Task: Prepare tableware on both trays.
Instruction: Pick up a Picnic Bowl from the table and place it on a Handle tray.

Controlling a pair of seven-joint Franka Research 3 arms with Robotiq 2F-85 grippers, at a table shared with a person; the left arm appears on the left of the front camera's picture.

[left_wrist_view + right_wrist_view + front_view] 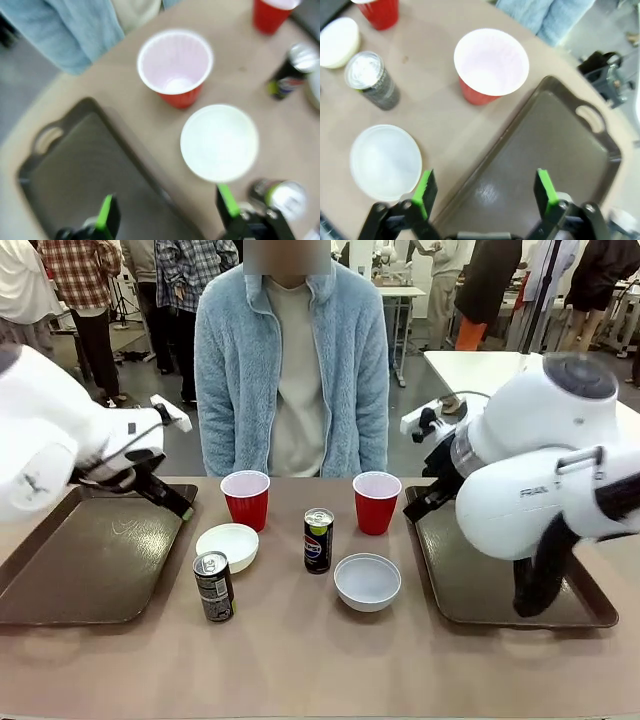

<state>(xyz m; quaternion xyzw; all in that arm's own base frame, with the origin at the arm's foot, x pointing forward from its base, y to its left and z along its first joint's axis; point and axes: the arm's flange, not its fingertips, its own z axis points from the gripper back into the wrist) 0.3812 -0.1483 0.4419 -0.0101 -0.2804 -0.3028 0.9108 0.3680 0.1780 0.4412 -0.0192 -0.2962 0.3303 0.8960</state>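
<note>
While the person (291,370) in the pale blue fleece stands at the far side of the desk (300,660), both arms hang low by their trays, and the front view has all six pieces standing on the desk between the two. Left gripper (167,207) is released, green pads spread wide. Its own camera looks down past the inner rim of the left tray (75,170). The left bowl (219,142) is just ahead of one finger, the left red cup (175,67) is beyond that, and the plain dark can (282,197) is right beside that same finger. Right gripper (485,192) is released too, pads apart above the right tray (545,150), whose cut-out handle shows clearly from this wrist. Right red cup (491,65) stands ahead, just off the tray's rim, and the right bowl (385,161) sits just outside one finger. Front view gives the Pepsi can (318,539) a readable logo, upright between the two bowls; the left wrist camera blurs it.
</note>
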